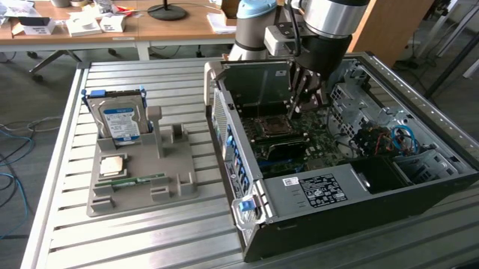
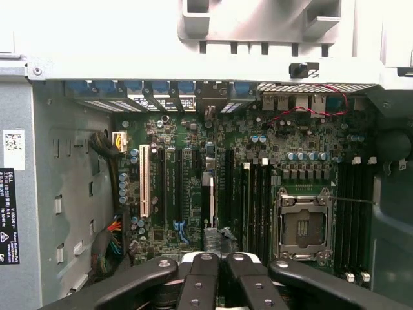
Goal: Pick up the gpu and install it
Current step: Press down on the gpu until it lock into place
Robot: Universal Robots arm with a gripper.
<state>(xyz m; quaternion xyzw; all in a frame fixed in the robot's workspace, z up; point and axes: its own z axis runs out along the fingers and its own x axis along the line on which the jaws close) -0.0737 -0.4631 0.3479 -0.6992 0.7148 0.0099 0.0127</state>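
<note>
Open computer case (image 1: 314,190) near, at the exterior view's right, 1 grey tray (image 1: 172,193) at its left bearing memory stick (image 1: 138,181) and, farther, upright hard drive (image 1: 122,123), gripper (image 2: 219,258) inside case above motherboard (image 1: 281,147), nearly shut and empty.

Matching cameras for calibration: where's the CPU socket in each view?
Exterior view: CPU socket on the motherboard inside the open case, just to the exterior view's left of the gripper.
Wrist view: CPU socket, silver-framed, flanked by black slot banks.
Shared landmark: the black memory slots beside the socket.
</note>
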